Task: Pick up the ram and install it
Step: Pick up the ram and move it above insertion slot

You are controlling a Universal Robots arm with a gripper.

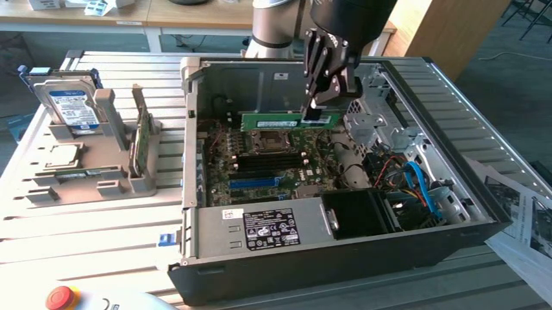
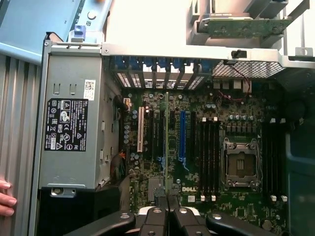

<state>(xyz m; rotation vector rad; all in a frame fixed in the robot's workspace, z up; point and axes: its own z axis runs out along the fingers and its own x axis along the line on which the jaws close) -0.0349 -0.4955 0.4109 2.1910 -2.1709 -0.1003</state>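
Green ram (image 1: pixel 278 121), one end clenched in the claw (image 1: pixel 312 115), hangs over the motherboard (image 1: pixel 258 169).

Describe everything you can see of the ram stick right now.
The ram is a long, thin green circuit board with a white label sticker near its middle. It is held level on its long edge, with its flat face towards the exterior camera. The gripper is shut on it near the end at the exterior view's right. It hangs inside the open computer case, above the motherboard, and appears to touch nothing but the gripper.
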